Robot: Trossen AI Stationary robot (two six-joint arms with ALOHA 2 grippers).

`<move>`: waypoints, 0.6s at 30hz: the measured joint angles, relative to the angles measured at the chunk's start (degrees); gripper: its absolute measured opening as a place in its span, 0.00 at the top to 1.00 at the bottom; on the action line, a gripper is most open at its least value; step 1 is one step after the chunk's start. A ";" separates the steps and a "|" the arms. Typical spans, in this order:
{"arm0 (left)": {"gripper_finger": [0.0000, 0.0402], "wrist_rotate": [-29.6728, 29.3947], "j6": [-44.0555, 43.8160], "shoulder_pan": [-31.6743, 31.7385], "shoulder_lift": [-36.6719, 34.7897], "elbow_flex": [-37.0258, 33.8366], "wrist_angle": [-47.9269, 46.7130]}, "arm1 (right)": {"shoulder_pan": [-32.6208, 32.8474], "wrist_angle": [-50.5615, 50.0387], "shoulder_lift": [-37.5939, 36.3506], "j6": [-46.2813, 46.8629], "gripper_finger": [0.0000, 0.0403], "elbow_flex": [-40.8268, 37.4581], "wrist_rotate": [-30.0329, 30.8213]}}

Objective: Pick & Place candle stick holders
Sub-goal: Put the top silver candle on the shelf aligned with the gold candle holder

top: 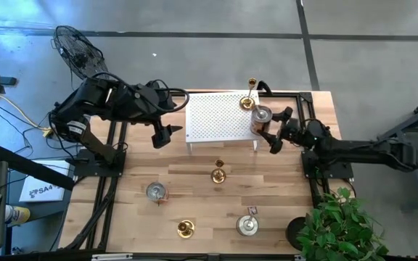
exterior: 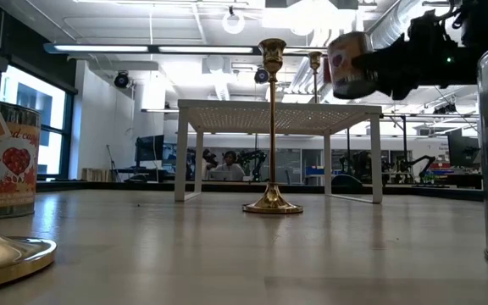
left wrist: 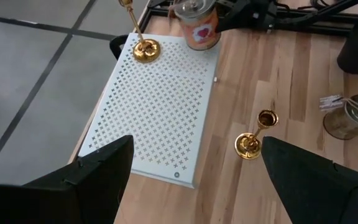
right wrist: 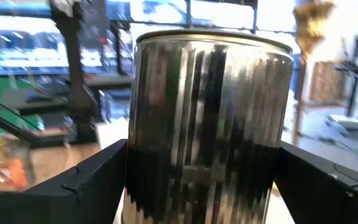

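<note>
My right gripper (top: 267,127) is shut on a squat silvery cylindrical holder (top: 260,119) with a red-and-white label, at the right end of the white perforated rack (top: 216,116). A gold candlestick (top: 249,101) stands on the rack's far right corner. My left gripper (top: 164,136) is open and empty just left of the rack. On the table stand two gold candlesticks, one (top: 218,172) near the middle and one (top: 186,229) near the front, and two silvery holders, one (top: 156,191) at left and one (top: 247,225) at right. My right gripper pinches the holder's ribbed side wall (right wrist: 166,162) between its two fingers, one on each side. The fingers come level from the table's right. The holder stands upright at the height of the rack's top (exterior: 350,63); whether its bottom touches the rack I cannot tell.
A potted green plant (top: 339,225) stands at the table's near right corner. Black frame rails (top: 115,181) run along the table's left and right sides. Bare wood lies between the rack and the candlestick in the middle.
</note>
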 joint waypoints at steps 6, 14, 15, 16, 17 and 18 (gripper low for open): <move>0.14 -0.22 0.29 0.00 0.00 0.00 -0.01 | -0.40 2.49 6.85 1.05 0.15 0.02 0.32; 0.14 -0.24 0.29 0.00 0.00 0.00 0.00 | -0.43 12.16 15.98 0.98 0.15 0.11 0.63; 0.14 -0.24 0.30 -0.01 0.00 0.00 -0.01 | -0.61 12.91 16.81 0.91 0.15 0.12 0.54; 0.14 -0.25 0.29 -0.01 0.00 0.00 -0.01 | -0.91 13.47 17.71 0.98 0.15 0.20 0.37; 0.14 -0.24 0.29 -0.02 0.00 0.00 -0.01 | -1.34 14.03 18.65 1.01 0.15 0.26 0.20; 0.14 -0.23 0.29 -0.01 0.00 0.00 0.00 | -1.75 14.56 19.55 1.11 0.15 0.30 -0.16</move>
